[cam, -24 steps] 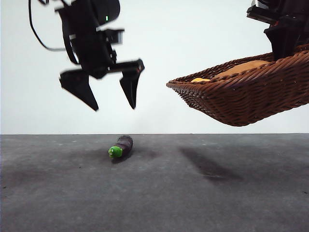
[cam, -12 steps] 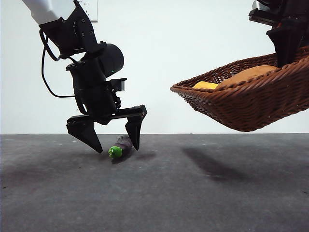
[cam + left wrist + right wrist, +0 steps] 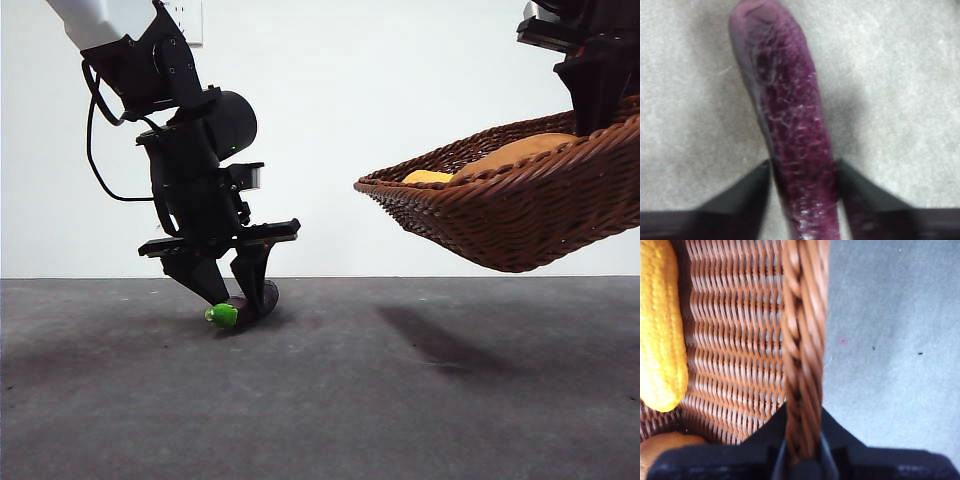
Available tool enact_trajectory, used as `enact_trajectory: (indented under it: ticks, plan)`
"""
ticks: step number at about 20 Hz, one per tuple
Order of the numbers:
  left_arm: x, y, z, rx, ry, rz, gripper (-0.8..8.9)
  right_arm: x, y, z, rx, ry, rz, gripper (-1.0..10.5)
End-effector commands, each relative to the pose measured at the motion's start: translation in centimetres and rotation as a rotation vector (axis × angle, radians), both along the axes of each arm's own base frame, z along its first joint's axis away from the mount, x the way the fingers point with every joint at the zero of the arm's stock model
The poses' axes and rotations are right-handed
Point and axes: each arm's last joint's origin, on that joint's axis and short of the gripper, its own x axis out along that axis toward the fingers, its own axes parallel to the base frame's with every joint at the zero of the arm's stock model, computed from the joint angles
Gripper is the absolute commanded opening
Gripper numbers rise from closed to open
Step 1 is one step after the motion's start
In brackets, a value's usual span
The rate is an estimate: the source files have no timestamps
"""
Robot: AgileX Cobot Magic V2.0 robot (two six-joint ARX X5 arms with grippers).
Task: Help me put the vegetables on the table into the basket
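My left gripper (image 3: pixel 232 295) is down at the table (image 3: pixel 400 400), shut on the dark purple eggplant-like vegetable (image 3: pixel 243 305) with a green stem end (image 3: pixel 221 315). In the left wrist view the jaws press both sides of the purple vegetable (image 3: pixel 790 135). My right gripper (image 3: pixel 802 455) is shut on the braided rim (image 3: pixel 802 340) of the wicker basket (image 3: pixel 520 210), holding it tilted in the air at the right. Inside lie the yellow lumpy vegetable (image 3: pixel 660 330) and the orange-brown potato-like one (image 3: pixel 515 155).
A white wall stands behind the table. The basket's shadow (image 3: pixel 430 345) falls on the table right of the centre.
My left gripper came down from above, straddled the purple vegetable and shut on it, shifting its green end slightly left. The basket barely moved.
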Motion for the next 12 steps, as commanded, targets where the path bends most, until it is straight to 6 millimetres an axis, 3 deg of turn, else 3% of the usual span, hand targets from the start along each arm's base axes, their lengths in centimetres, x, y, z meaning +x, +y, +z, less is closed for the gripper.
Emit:
enact_trajectory:
  ticks: [1,6,9,12]
  plan:
    - [-0.2,0.0,-0.5,-0.020,0.045,-0.036,-0.05,0.1,0.0,-0.3,0.007,0.014,-0.002,-0.1]
    - [-1.0,0.9,2.5,-0.208,0.092,-0.098,-0.05,0.1,0.0,-0.3,0.009,0.017,-0.012,-0.1]
    - [-2.3,1.2,6.4,-0.258,0.022,-0.125,-0.05,0.1,0.0,-0.3,0.011,0.019,-0.019,-0.1]
    - [-4.8,1.2,10.7,-0.279,-0.046,-0.165,-0.05,0.1,0.0,-0.3,0.011,0.019,-0.020,-0.1]
